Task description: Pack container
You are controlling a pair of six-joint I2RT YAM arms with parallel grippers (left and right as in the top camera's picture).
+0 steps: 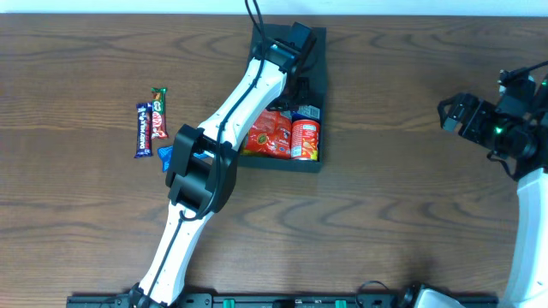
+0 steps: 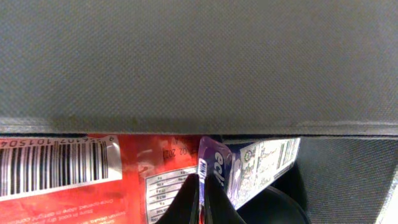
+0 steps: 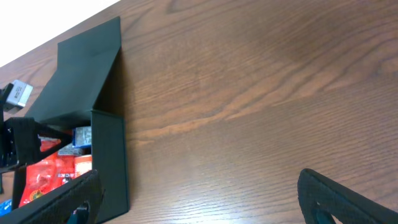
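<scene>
Container (image 1: 322, 137) sits far centre of the desk (image 1: 411, 214). It is a dark teal-grey box with its flap lid (image 1: 315, 44) open and lying back on the far side.

Inside, at the near end, are a red crinkled packet (image 1: 272, 133) and a red can with white print (image 1: 306, 139) just right of it. A purple-and-white packet (image 1: 307, 111) lies just beyond them. The far half of the interior is hidden under the left arm.

Left tool (image 2: 200, 186) is down inside the box, facing a grey inner wall (image 2: 199, 62). Its jaws are narrowed to a slit, and they appear to pinch the edge of the purple-and-white packet above a red packet's barcode label (image 2: 59, 168). The tips are in view near the picture's bottom edge.

Right tool (image 3: 199, 199) is spread wide, with nothing between the fingers (image 3: 336, 193). It is well right of the container, over bare desk.

Left of the box, well apart, two bars lie side by side: a purple bar (image 1: 143, 130) and a red bar (image 1: 158, 115). A blue item (image 1: 167, 156) near them is mostly covered by the left arm's elbow, and I cannot make out what it is.
</scene>
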